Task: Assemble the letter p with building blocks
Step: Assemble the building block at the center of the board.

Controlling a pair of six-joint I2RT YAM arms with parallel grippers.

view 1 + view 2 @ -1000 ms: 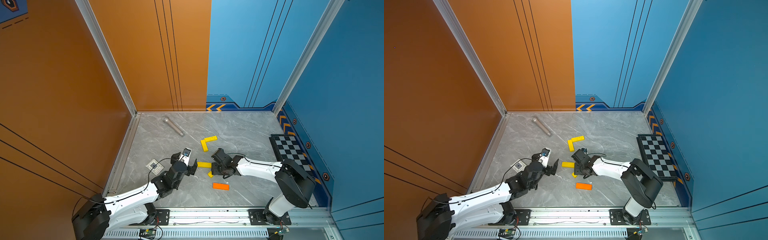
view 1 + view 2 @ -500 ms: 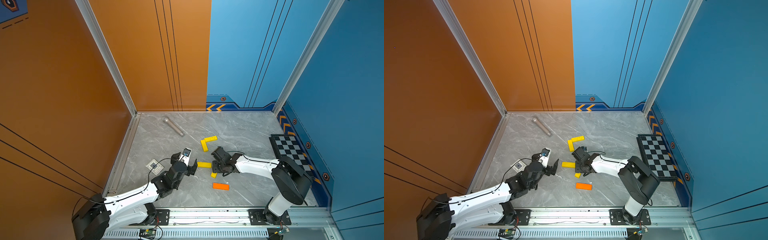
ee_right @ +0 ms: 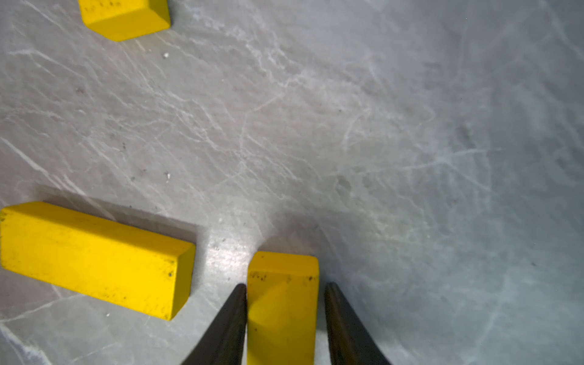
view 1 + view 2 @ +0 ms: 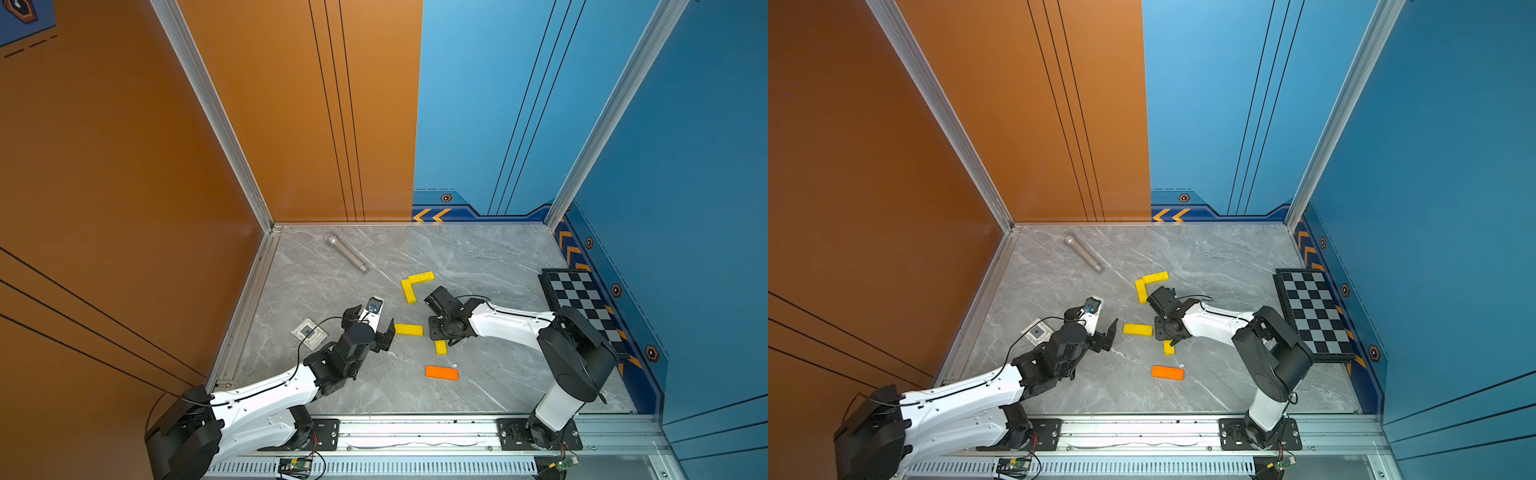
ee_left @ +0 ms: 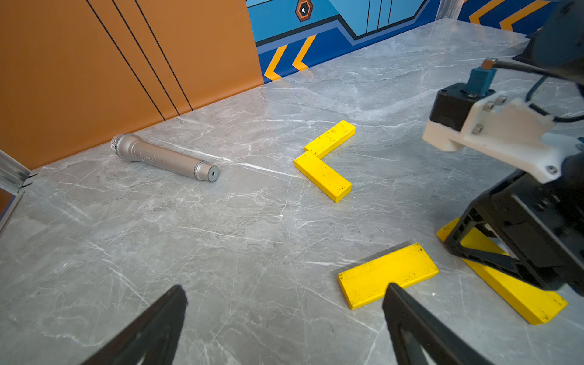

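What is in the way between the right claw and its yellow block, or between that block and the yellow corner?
Nothing visible. The right claw straddles the yellow block directly. Bare table lies between it and the yellow corner; the other loose yellow block sits aside.

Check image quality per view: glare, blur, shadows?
Right wrist: glare patch on the table just beyond the yellow block between the fingers; its far side goes soft. Left wrist: crisp, soft shadows only. Both top views: even light, sharp.
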